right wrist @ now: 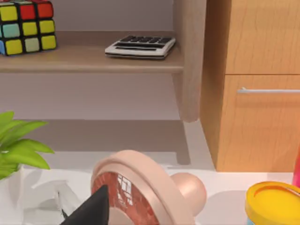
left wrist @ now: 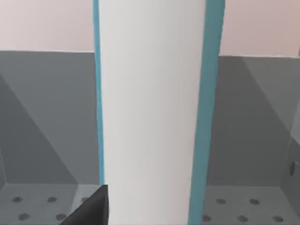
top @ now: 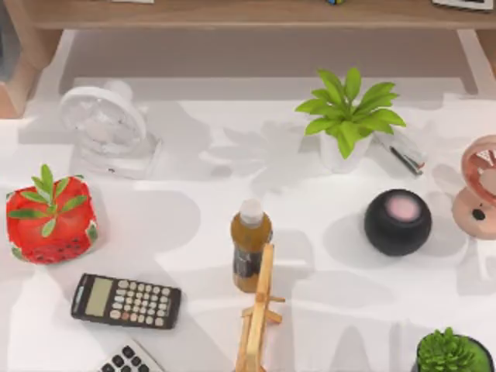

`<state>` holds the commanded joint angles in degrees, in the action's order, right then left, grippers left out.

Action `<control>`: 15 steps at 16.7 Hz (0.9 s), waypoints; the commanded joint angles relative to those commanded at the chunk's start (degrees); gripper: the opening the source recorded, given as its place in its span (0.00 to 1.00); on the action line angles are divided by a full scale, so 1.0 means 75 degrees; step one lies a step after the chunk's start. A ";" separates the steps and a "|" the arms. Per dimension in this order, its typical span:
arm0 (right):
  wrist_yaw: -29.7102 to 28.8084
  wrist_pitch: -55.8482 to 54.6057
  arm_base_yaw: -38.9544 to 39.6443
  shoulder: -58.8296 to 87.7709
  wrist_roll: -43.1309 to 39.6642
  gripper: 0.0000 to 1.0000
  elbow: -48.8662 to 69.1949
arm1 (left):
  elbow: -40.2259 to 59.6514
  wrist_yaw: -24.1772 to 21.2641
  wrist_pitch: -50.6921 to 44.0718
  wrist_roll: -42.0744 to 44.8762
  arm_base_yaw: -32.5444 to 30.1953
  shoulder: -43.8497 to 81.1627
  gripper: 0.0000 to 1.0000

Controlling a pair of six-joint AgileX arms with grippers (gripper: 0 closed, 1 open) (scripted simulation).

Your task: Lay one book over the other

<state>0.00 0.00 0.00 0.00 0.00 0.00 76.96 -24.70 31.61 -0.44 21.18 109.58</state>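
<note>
Seen very close before the left gripper [left wrist: 91,208]: book [left wrist: 152,112], upright, white pages between teal covers; behind it, grey bin [left wrist: 42,140] with holes in its floor; cannot tell how wide this claw stands or whether it holds the book. Before the right gripper [right wrist: 89,208]: pink fan [right wrist: 140,187]; cannot tell its opening either. On the white table [top: 194,256], near centre, brown bottle [top: 250,244] touching wooden stand [top: 260,310]; at 3 o'clock, black speaker [top: 397,222]; at 8 o'clock, calculator [top: 126,301]; at 10 o'clock, white fan [top: 105,124].
</note>
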 joint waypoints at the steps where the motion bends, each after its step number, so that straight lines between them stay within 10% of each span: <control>1: 0.0000 0.0000 0.0000 0.0000 0.0000 1.00 0.0000 | 0.0232 -0.0043 0.0097 0.0020 0.0093 0.0317 1.00; 15: 0.0000 0.0000 0.0000 0.0000 0.0000 1.00 0.0000 | 0.1385 0.0032 0.0017 0.0068 0.0126 0.1345 1.00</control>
<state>0.00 0.00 0.00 0.00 0.00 0.00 87.35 -24.46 31.73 0.07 22.12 119.67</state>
